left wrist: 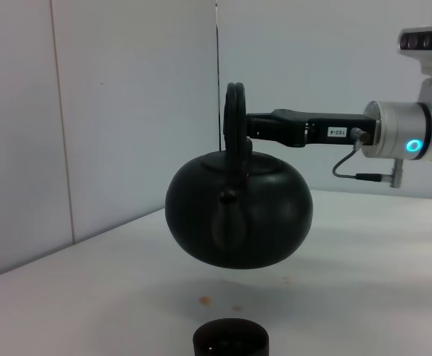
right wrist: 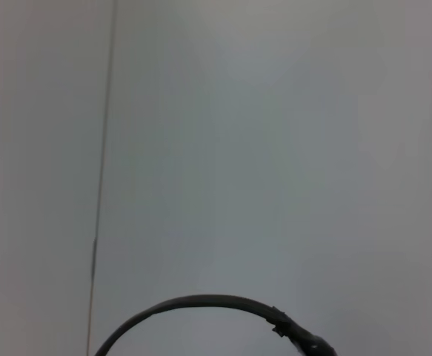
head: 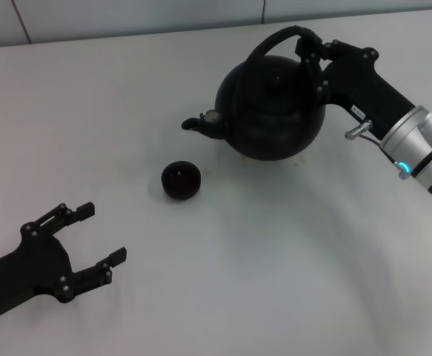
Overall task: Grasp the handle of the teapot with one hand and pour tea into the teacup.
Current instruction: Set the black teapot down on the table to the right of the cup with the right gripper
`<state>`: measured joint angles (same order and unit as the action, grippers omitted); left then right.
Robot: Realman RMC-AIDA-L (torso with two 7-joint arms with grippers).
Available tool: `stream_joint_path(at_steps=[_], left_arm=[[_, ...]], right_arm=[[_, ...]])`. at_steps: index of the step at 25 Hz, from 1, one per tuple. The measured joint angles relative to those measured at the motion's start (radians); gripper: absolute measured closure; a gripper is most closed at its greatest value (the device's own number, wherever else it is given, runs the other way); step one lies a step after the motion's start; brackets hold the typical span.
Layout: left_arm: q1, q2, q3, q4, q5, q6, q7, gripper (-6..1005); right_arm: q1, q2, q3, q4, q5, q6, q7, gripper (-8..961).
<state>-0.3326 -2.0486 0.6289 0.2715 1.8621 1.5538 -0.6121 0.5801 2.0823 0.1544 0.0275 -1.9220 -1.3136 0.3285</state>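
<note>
The right tool [head: 309, 53] is clamped on the handle [head: 275, 38] of the teapot [head: 271, 107], gripping the hoop near its top on the side away from the spout [head: 193, 124]. The left wrist view shows the teapot hanging level and clear of the tabletop [head: 275, 267], with its shadow below. The spout points toward the teacup [head: 181, 180], which stands on the tabletop near the spout but somewhat nearer the robot. The left tool [head: 101, 241] rests idle near the robot's left, fingers spread wide, well apart from both. The step in hand looks like carrying the lifted pot away from the cup to set it down; next, the pot should be lowered onto the tabletop, then released.
</note>
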Motion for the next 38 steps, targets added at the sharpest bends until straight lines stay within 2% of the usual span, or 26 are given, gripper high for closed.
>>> stream_joint_path(at_steps=[12,38], left_arm=[[0.0,0.001,0.0,0.0,0.0,0.0,0.001,150],[0.004,-0.005,0.0,0.0,0.0,0.008,0.006,152]], right_arm=[[-0.08,0.002,0.133,0.03,0.0,0.0,0.015,865],[-0.094,0.003,0.13,0.034,-0.002,0.075,0.006,863]])
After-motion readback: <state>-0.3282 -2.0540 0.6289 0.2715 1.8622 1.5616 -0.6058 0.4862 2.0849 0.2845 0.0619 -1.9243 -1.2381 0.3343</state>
